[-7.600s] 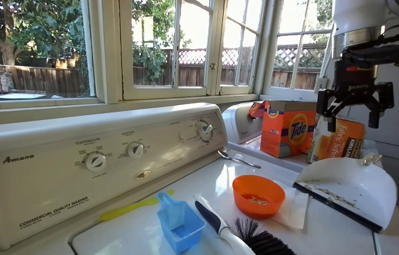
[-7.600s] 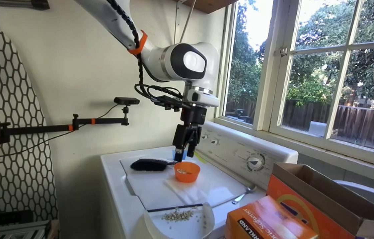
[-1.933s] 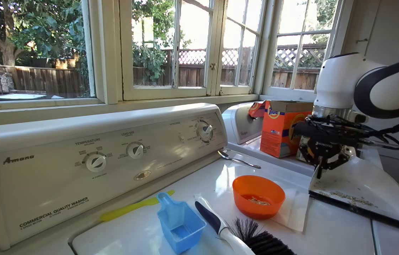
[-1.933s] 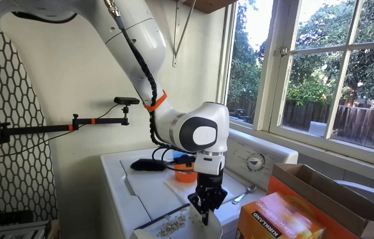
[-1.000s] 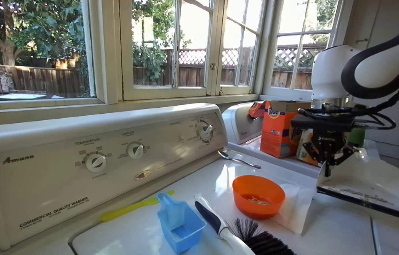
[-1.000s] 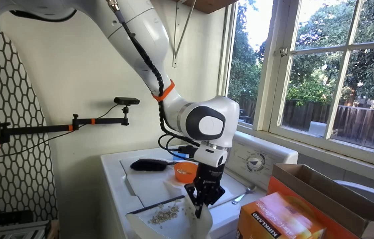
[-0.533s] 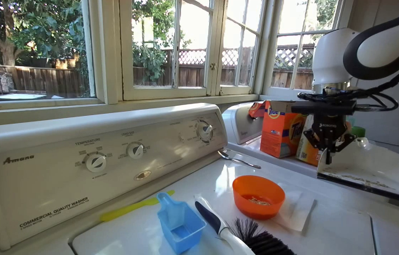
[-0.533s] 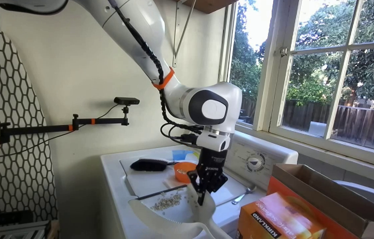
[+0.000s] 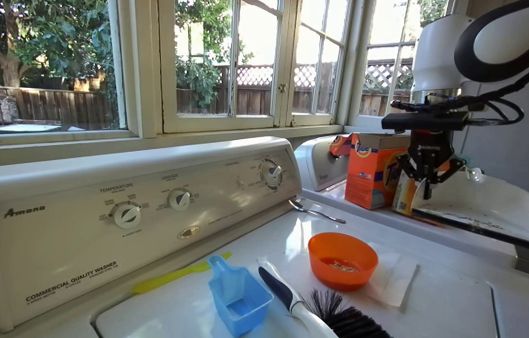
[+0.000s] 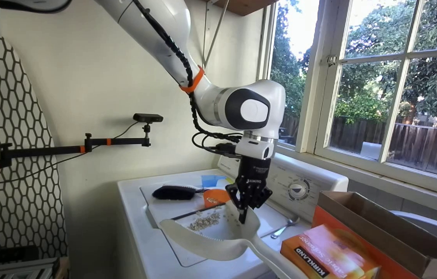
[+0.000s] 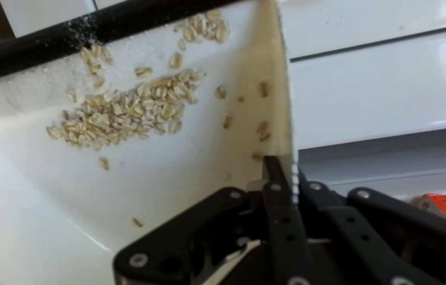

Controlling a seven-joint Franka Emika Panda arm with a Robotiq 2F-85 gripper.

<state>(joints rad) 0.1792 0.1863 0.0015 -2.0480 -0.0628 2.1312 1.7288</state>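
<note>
A: What could be read on the white control panel (image 9: 151, 239)?

B: "Amana" stood near its end, and "COMMERCIAL QUALITY WASHER" lower down, over finer print too small to make out. 2 headings showed higher up: "TEMPERATURE" above the knob nearest the brand name (image 9: 127, 214) and "LOAD SIZE" above the middle knob (image 9: 180, 199).

A: And elsewhere?

B: The tall orange box (image 9: 367, 183) read "Tide" — and the lower box beside it (image 10: 329, 252) said "KIRKLAND" in white on black, with "Fabric Softener" half washed out by glare.

A: Did anything else carry a name?

B: Yes — the gripper (image 9: 427, 191) bore "ROBOTIQ" in pale letters, clear in an exterior view.
</note>
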